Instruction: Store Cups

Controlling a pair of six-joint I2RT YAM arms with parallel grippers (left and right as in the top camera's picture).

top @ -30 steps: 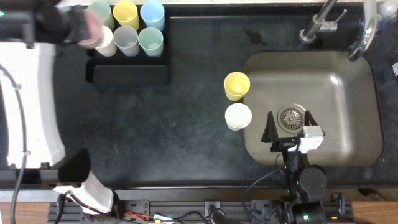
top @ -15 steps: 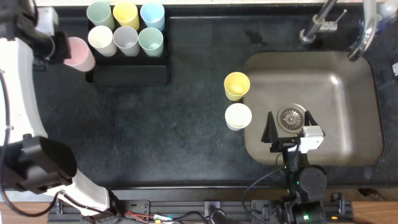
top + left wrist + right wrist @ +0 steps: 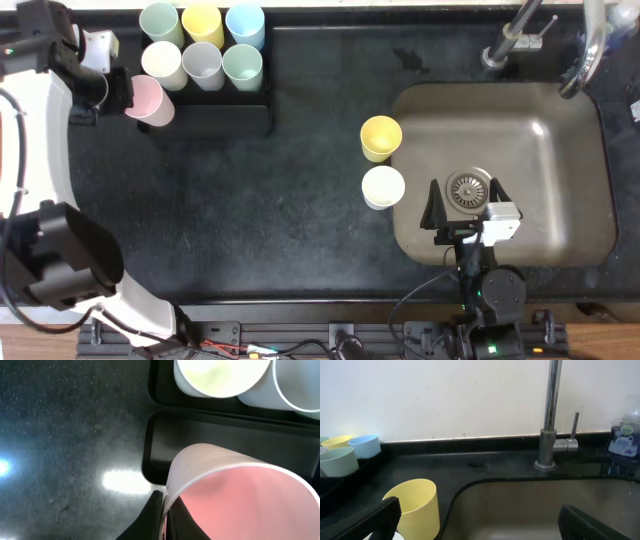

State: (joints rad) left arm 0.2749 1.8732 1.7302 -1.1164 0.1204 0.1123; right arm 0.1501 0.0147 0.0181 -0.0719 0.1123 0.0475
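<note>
Pink cup (image 3: 148,100) has shifted toward the tray (image 3: 205,122), pinched by the left claw (image 3: 164,519), largely visible; right claw (image 3: 465,192) gapes open.

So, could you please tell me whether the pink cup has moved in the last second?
Yes. In the top view the pink cup moved down the picture, from the black tray's back-left corner to its empty front section's left edge.

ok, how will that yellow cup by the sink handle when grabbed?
Yellow cup looks thin-walled and empty: probably light, slightly squeezable. It stands upright at the sink rim, so a side push could tip it in. Round, so likely rolls once down.
</note>
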